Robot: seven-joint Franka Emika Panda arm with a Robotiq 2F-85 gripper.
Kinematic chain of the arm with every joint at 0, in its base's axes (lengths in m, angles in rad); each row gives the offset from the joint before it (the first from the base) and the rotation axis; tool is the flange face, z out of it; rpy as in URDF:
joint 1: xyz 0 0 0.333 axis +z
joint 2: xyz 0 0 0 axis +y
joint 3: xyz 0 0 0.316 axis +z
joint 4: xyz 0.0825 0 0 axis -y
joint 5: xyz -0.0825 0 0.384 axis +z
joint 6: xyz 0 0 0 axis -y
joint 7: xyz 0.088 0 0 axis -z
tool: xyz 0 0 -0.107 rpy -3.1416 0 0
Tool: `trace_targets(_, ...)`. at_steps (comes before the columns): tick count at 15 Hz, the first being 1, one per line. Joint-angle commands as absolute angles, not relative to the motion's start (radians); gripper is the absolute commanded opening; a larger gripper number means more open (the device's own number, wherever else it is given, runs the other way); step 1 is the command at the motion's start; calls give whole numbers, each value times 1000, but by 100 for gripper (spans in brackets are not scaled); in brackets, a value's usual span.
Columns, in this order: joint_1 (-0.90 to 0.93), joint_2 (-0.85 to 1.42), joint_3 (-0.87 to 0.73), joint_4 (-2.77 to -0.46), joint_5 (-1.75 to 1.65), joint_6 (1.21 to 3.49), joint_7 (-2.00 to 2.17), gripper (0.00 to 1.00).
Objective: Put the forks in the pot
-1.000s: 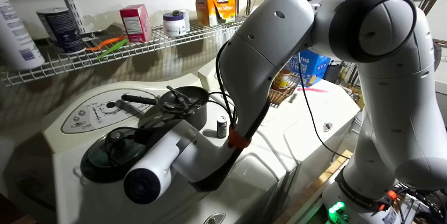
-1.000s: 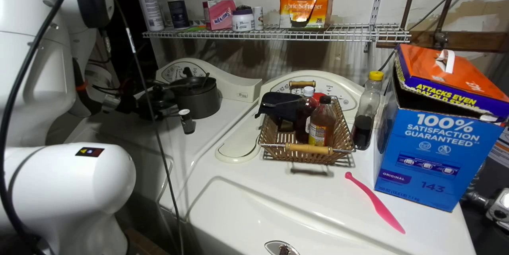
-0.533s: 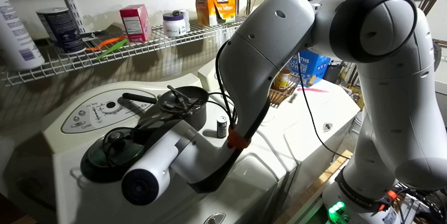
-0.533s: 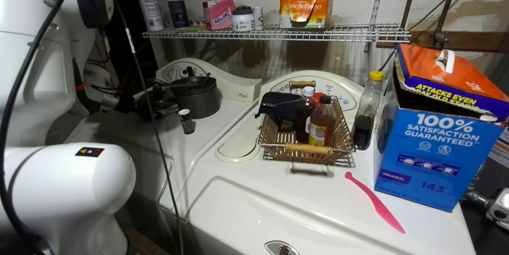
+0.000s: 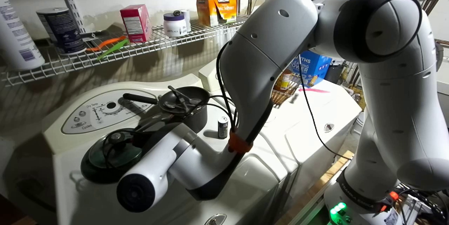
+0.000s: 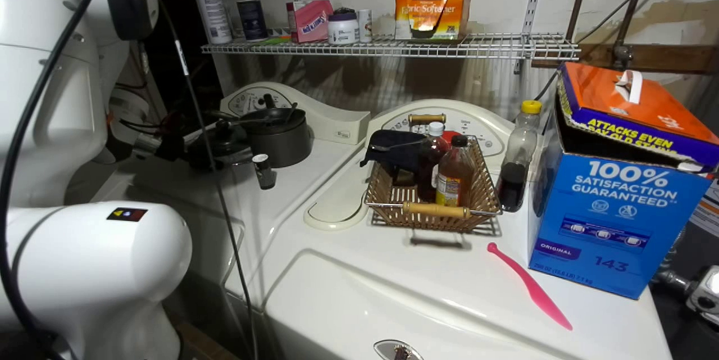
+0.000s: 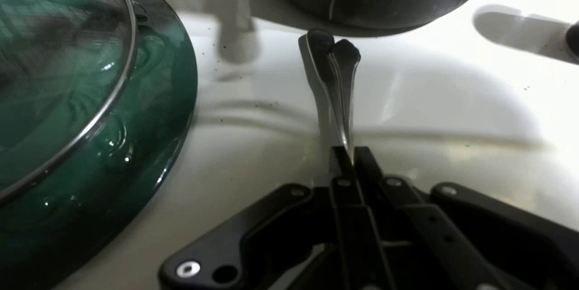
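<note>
Evidently pinched two forks (image 7: 346,84) in the claw (image 7: 351,154), outside the pot (image 5: 200,93), with handle ends toward its wall; saw utensils (image 5: 179,93) inside the pot and the green lid (image 7: 90,86) near it.

In wrist view, the hand (image 7: 354,156) hides the forks' (image 7: 347,73) heads.

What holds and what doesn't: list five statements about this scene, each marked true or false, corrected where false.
1. The jaws are closed on the forks. True.
2. A small can stands near the pot. True.
3. Those forks are inside the pot. False: their visible handles are outside it.
4. The green lid covers the pot. False: it lies apart from it.
5. A black-capped bottle stands in the basket. True.
</note>
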State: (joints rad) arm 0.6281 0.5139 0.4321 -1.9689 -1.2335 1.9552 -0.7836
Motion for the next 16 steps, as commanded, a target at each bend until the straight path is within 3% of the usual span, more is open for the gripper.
trace_targets(1,645,510,455,-1944,-1167,1887,-815,2)
trace_targets(16,666,304,506,-1887,-784,1674,-591,2)
